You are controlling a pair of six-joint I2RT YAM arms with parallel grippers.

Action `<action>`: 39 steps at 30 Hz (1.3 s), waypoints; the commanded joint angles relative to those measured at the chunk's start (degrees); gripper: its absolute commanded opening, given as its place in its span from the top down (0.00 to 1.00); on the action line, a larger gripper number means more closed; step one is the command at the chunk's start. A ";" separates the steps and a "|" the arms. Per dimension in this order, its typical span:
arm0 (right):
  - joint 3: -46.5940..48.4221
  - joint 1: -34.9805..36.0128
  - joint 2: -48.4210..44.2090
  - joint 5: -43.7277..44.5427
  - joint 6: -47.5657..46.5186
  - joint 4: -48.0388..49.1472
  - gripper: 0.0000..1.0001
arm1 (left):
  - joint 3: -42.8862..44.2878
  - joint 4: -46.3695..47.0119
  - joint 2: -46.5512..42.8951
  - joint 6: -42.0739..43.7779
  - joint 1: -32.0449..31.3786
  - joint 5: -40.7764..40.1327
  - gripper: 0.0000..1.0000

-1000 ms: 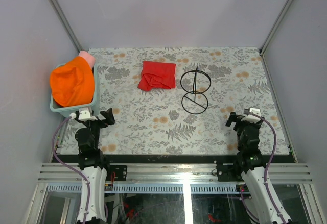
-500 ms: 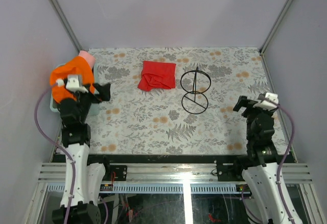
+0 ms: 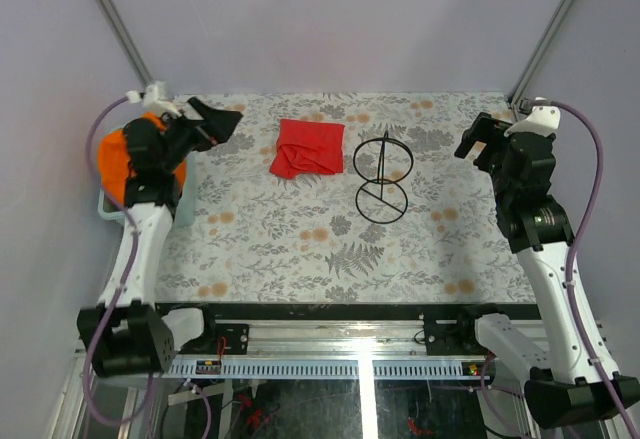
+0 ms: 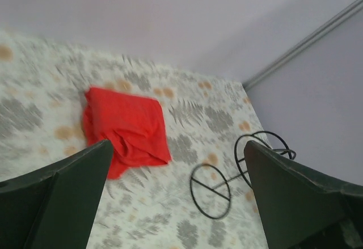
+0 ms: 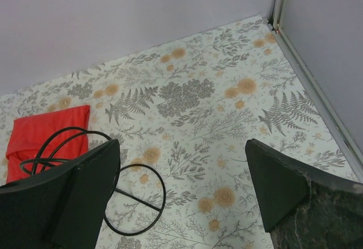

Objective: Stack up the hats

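The orange hat [image 3: 112, 162] lies in a light blue bin [image 3: 112, 210] at the table's left edge, partly hidden by my left arm. I cannot make out the pink hat behind the left wrist. The blue and red hats are out of view. My left gripper [image 3: 222, 124] is open and empty, held high just right of the bin and pointing toward the red cloth. In the left wrist view it [image 4: 176, 198] frames the red cloth and the black wire stand. My right gripper [image 3: 472, 139] is open and empty, raised over the back right of the table; in the right wrist view it [image 5: 181, 198] frames bare table.
A flat red cloth [image 3: 307, 147] lies at the back centre, also in the left wrist view [image 4: 126, 129] and the right wrist view [image 5: 42, 135]. A black wire stand [image 3: 382, 177] stands just right of it [image 4: 211, 191] [image 5: 148, 202]. Grey walls close the back and sides.
Both arms have risen from the near edge and reached toward the back. The left gripper passed over the bin to its right back side; the right gripper went to the back right.
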 commanded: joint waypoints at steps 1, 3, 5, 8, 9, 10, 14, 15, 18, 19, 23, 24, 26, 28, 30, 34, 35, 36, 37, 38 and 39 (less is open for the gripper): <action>4.84 -0.21 1.24 -2.69 -0.20 -1.20 0.01 | 10.39 -9.53 11.45 -4.38 -8.26 -6.04 0.00; 8.20 -0.18 3.54 -4.32 -0.74 -3.71 0.01 | 19.18 -18.74 19.31 -1.85 -11.61 -6.20 0.00; 9.64 -0.23 3.99 -4.92 -1.20 -5.36 0.01 | 27.57 -27.51 26.57 0.51 -14.79 -8.13 0.00; 9.09 -0.23 2.91 -3.84 -1.58 -5.55 0.01 | 35.18 -34.28 34.12 0.17 -19.33 -12.68 0.00; 9.06 -0.23 2.72 -3.65 -1.57 -5.81 0.01 | 36.27 -34.45 36.21 -0.89 -20.08 -13.16 0.00; 9.06 -0.20 2.65 -3.72 -1.54 -6.16 0.01 | 37.03 -34.47 38.34 -2.01 -20.68 -14.10 0.00; 9.67 -0.17 2.30 -4.71 -1.42 -7.43 0.01 | 40.14 -33.91 46.66 -3.79 -21.62 -15.93 0.00; 9.75 -0.18 2.21 -4.78 -1.62 -7.85 0.01 | 40.88 -33.27 48.60 -4.15 -21.84 -15.70 0.00; 9.98 -0.20 1.83 -4.59 -2.17 -9.13 0.01 | 43.41 -30.55 52.85 -4.44 -23.28 -15.12 0.00; 9.96 -0.21 1.68 -4.54 -2.35 -9.45 0.01 | 44.67 -30.23 54.27 -4.44 -23.97 -15.13 0.00; 9.45 -0.17 1.18 -3.98 -3.40 -10.81 0.01 | 49.99 -31.38 60.73 -4.87 -26.11 -14.08 0.00; 9.22 -0.19 0.98 -3.61 -3.69 -11.02 0.01 | 50.85 -31.58 62.00 -5.07 -26.46 -14.09 0.00; 8.87 -0.18 0.51 -2.99 -4.42 -11.47 0.01 | 52.36 -32.02 64.42 -5.26 -26.78 -14.70 0.00; 8.90 -0.25 0.28 -2.25 -5.16 -12.09 0.01 | 54.69 -32.95 67.08 -5.49 -26.84 -15.07 0.00; 8.90 -0.17 0.33 -1.58 -5.86 -12.67 0.01 | 59.22 -36.33 70.54 -5.15 -26.82 -16.37 0.00; 8.76 -0.21 0.54 -0.86 -6.24 -13.35 0.01 | 69.15 -42.66 77.39 -4.09 -26.93 -18.22 0.00; 8.76 -0.19 0.58 -0.92 -6.32 -13.45 0.01 | 71.13 -43.72 78.85 -3.75 -26.96 -18.76 0.00; 8.78 -0.21 0.63 -0.98 -6.26 -13.52 0.01 | 73.00 -44.80 80.23 -3.52 -26.93 -19.36 0.00; 8.69 -0.19 0.73 -0.93 -6.24 -13.61 0.01 | 74.71 -45.36 81.55 -3.34 -26.85 -19.75 0.00; 8.63 -0.17 0.89 -0.94 -6.25 -13.68 0.01 | 76.53 -46.07 82.87 -3.23 -26.72 -20.04 0.00; 8.62 -0.17 1.02 -0.86 -6.32 -13.72 0.01 | 77.99 -46.06 83.97 -3.28 -26.60 -20.08 0.00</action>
